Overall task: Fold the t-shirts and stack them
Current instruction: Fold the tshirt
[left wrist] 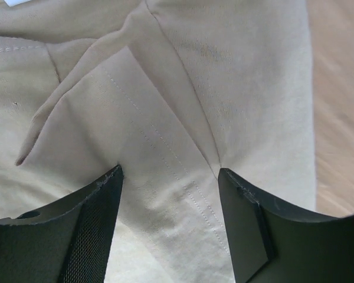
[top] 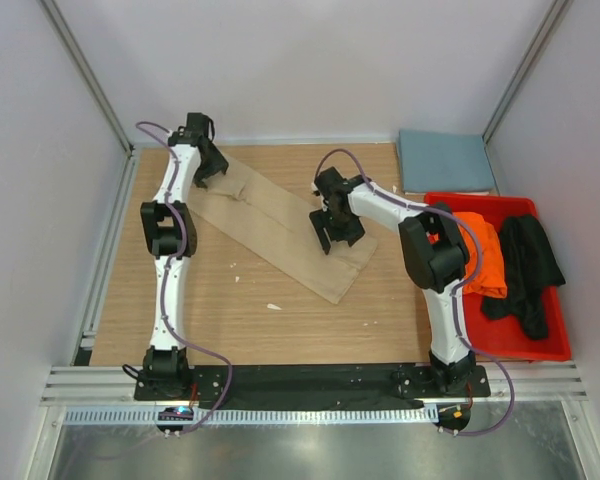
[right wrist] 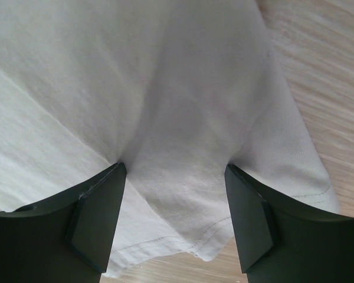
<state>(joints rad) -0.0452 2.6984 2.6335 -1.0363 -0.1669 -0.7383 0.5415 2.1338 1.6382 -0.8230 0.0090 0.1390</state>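
Left fingers [left wrist: 76, 236] and right fingers [right wrist: 88, 230] spread, pressing folded tan cloth t-shirt [top: 270, 230]. Risk: closing grabs one layer, fold opens.

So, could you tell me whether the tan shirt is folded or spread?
Folded: the tan shirt lies as a narrow strip with overlapping layers.

Top view looks down; both wrist views (close) share tan t-shirt [top: 272, 230].

A lab test cell — white panel walls [top: 280, 70]; aluminium frame rails [top: 88, 75] round a wooden table [top: 280, 330].
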